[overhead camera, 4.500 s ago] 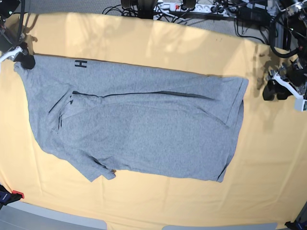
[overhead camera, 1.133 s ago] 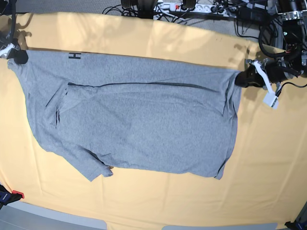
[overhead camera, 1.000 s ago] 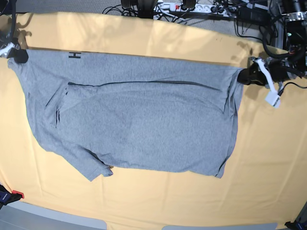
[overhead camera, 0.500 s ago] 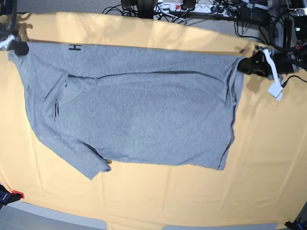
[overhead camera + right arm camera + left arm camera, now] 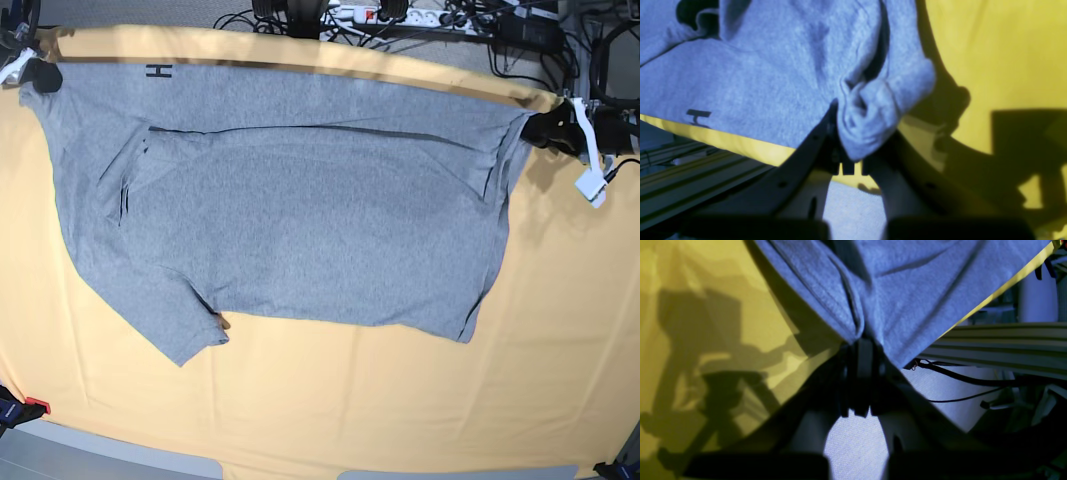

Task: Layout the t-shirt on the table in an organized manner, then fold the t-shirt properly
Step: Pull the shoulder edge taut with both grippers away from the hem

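Note:
The grey t-shirt [image 5: 300, 220] hangs stretched sideways over the yellow-orange table [image 5: 350, 400], plain side up, with a black letter H [image 5: 158, 71] near its far left edge. My right gripper [image 5: 38, 75] is shut on the shirt's far left corner. My left gripper [image 5: 538, 130] is shut on the far right corner. In the left wrist view the jaws [image 5: 860, 343] pinch bunched cloth [image 5: 907, 290] above the table [image 5: 706, 306]. The right wrist view shows a wad of cloth [image 5: 867, 126] between that gripper's [image 5: 853, 156] fingers. One short sleeve [image 5: 190, 335] lies at the front left.
Cables and a power strip [image 5: 400, 15] lie just beyond the table's far edge. A red clamp [image 5: 32, 405] sits at the front left corner. The shirt's far edge runs close along the table's back edge, with bare cloth at front and right.
Both grippers have carried the shirt's far corners toward the table's back edge and farther apart. The whole shirt has slid back and its far edge is pulled tauter.

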Action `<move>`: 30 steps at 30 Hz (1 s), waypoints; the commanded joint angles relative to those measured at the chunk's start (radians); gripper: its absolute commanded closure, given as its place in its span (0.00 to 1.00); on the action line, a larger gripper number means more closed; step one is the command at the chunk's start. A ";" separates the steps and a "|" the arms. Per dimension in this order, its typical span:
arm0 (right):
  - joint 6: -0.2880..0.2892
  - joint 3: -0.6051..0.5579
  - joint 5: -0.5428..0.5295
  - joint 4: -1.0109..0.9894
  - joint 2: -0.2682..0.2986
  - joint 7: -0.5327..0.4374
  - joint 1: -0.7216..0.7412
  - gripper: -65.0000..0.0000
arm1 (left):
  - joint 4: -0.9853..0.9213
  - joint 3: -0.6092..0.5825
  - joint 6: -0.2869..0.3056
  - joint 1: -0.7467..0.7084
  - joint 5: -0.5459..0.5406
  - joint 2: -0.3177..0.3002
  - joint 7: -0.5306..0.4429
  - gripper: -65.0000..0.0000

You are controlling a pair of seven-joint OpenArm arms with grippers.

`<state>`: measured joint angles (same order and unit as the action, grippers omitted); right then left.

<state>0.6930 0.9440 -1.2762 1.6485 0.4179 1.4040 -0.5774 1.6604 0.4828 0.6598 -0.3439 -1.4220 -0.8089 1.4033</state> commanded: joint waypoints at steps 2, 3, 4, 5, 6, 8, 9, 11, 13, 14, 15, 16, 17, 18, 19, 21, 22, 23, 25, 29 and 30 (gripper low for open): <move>0.005 0.010 -0.002 0.014 0.020 -0.008 -0.016 1.00 | 0.011 0.011 -0.005 0.000 -0.028 -0.028 -0.007 1.00; 0.005 0.010 -0.002 0.014 0.020 -0.008 -0.024 1.00 | 0.011 0.011 -0.012 -0.003 -0.045 -0.028 -0.007 1.00; 0.005 0.010 -0.003 0.014 0.020 -0.008 -0.030 1.00 | 0.011 0.011 -0.017 -0.006 -0.057 -0.028 -0.007 1.00; 0.005 0.010 -0.002 0.014 0.020 -0.008 -0.029 1.00 | 0.011 0.011 -0.016 -0.008 -0.060 -0.029 -0.007 1.00; 0.005 0.010 -0.002 0.014 0.020 -0.008 -0.030 1.00 | 0.011 0.011 -0.016 -0.008 -0.057 -0.029 -0.007 1.00; 0.005 0.010 -0.002 0.014 0.020 -0.008 -0.029 1.00 | 0.011 0.011 -0.016 -0.011 -0.056 -0.039 -0.007 1.00; 0.005 0.010 -0.002 0.014 0.020 -0.008 -0.030 1.00 | 0.011 0.011 -0.016 -0.011 -0.056 -0.043 -0.007 1.00; 0.005 0.010 0.002 0.014 0.020 -0.008 -0.030 1.00 | 0.011 0.011 -0.019 -0.013 -0.053 -0.051 -0.007 1.00; 0.005 0.010 0.002 0.014 0.020 -0.008 -0.030 1.00 | 0.011 0.011 -0.033 -0.021 -0.053 -0.056 -0.007 1.00; 0.005 0.010 0.002 0.014 0.020 -0.008 -0.030 1.00 | 0.011 0.011 -0.035 -0.026 -0.053 -0.059 -0.007 1.00; 0.005 0.010 0.002 0.014 0.020 -0.008 -0.030 1.00 | 0.011 0.011 -0.034 -0.028 -0.053 -0.058 -0.007 1.00; 0.005 0.010 0.001 0.014 0.020 -0.008 -0.029 1.00 | 0.011 0.011 -0.034 -0.034 -0.050 -0.058 -0.007 1.00; 0.005 0.010 0.002 0.014 0.020 -0.008 -0.030 1.00 | 0.011 0.011 -0.034 -0.041 -0.050 -0.058 -0.007 1.00; 0.005 0.010 0.002 0.014 0.020 -0.008 -0.030 1.00 | 0.011 0.011 -0.034 -0.047 -0.050 -0.058 -0.007 1.00; 0.005 0.010 0.002 0.014 0.020 -0.008 -0.030 1.00 | 0.011 0.011 -0.034 -0.053 -0.050 -0.058 -0.007 1.00; 0.005 0.010 0.002 0.014 0.020 -0.008 -0.030 1.00 | 0.011 0.011 -0.034 -0.063 -0.044 -0.059 -0.007 1.00; 0.005 0.010 0.001 0.014 0.020 -0.008 -0.030 1.00 | 0.011 0.011 -0.034 -0.068 -0.029 -0.059 -0.007 1.00; 0.005 0.010 0.002 0.014 0.020 -0.008 -0.030 1.00 | 0.011 0.011 -0.031 -0.076 -0.016 -0.060 -0.007 1.00; 0.005 0.010 0.001 0.014 0.020 -0.008 -0.049 1.00 | 0.011 0.011 -0.030 -0.092 -0.002 -0.069 -0.007 1.00; 0.005 0.010 0.001 0.014 0.020 -0.008 -0.063 1.00 | 0.011 0.011 -0.031 -0.096 -0.014 -0.075 -0.007 1.00; 0.005 0.010 0.001 0.014 0.020 -0.008 -0.063 1.00 | 0.011 0.011 -0.031 -0.096 -0.037 -0.075 -0.007 1.00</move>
<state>0.6930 0.9440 -1.2724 1.6493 0.4126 1.4071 -0.6338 1.6615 0.4824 0.6292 -0.4454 -1.4456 -0.8532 1.3960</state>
